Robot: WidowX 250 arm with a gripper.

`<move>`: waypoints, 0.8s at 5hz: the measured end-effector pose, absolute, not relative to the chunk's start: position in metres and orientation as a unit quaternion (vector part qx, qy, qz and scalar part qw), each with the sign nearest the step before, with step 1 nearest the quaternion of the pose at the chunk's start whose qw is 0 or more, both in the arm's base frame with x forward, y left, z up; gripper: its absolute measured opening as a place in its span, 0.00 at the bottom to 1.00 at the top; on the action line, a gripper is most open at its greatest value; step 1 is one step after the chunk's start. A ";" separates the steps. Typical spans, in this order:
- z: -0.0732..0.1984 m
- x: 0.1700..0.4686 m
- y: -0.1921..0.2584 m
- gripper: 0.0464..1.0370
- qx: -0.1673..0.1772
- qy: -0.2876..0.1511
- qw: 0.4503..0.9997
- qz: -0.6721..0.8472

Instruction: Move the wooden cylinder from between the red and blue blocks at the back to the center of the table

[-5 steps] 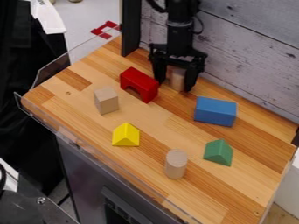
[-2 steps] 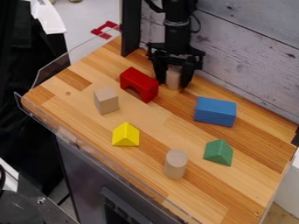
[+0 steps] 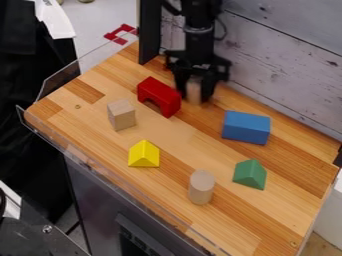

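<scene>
One pale wooden block noted just right of the red arch, as viewed. The gripper, also right of the arch, appears clamped on that block, a finger at each side. Step in hand, as judged: grasping. Any next move calls for a firm grip and clearance from the arch.
</scene>
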State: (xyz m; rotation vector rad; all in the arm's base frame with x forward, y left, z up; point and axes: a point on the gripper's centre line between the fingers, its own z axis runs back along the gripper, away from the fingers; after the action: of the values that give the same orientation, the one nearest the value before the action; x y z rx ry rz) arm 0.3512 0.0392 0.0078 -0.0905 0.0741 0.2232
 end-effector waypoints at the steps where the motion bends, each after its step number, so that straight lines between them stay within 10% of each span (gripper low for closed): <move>1: 0.023 0.338 0.035 0.52 -0.043 0.025 0.993 0.104; 4: 0.032 0.291 0.012 0.52 -0.055 0.042 0.992 0.103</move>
State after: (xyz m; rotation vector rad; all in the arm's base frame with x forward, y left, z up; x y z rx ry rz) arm 0.2910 0.0119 0.0320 -0.1111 0.0850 0.2063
